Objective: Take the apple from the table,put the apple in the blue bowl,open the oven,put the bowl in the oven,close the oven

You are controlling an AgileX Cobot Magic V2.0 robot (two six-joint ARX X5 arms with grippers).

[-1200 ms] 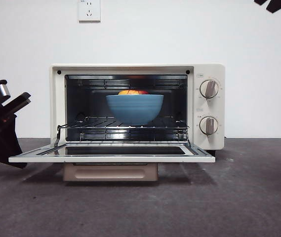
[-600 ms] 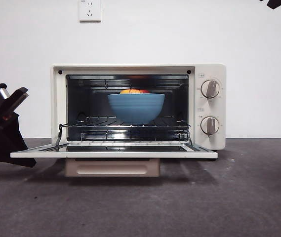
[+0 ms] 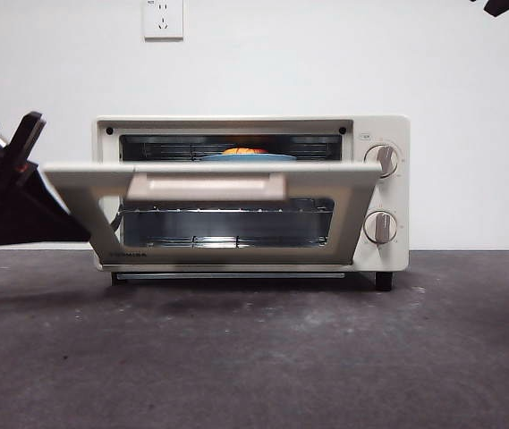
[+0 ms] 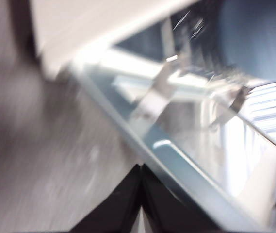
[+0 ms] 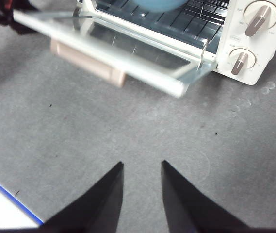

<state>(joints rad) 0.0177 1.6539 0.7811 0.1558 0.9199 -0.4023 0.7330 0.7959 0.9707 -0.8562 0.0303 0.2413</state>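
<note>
While you look across the table (image 3: 263,357) from the low front camera, the nearest thing is its bare dark grey surface, and behind it the oven (image 3: 250,192) stands against the white wall. Your oven door (image 3: 209,210) is tilted roughly halfway up, its beige handle (image 3: 205,186) facing you and the dark window below it showing the wire rack. Over the door's top edge, at about 12 o'clock from the handle, you can see a thin strip of the blue bowl (image 3: 245,157) inside the cavity with the apple (image 3: 243,151) just showing above its rim. Two grey knobs (image 3: 380,161) sit at 3 o'clock of the door.

Your left gripper (image 4: 141,194) is at 9 o'clock of the door in the front view, dark and angled downward beside the door's corner; in its wrist picture the two black jaws meet with no gap, pressed together on nothing, right at the glass edge of the door, though blur makes actual contact hard to confirm. Part of the bowl shows blurred beyond the glass.

Your right gripper (image 5: 141,172) hangs well apart over bare table, its jaws parted and empty, with the oven further off at about 12 o'clock. A wall socket (image 3: 163,18) sits high above the oven
</note>
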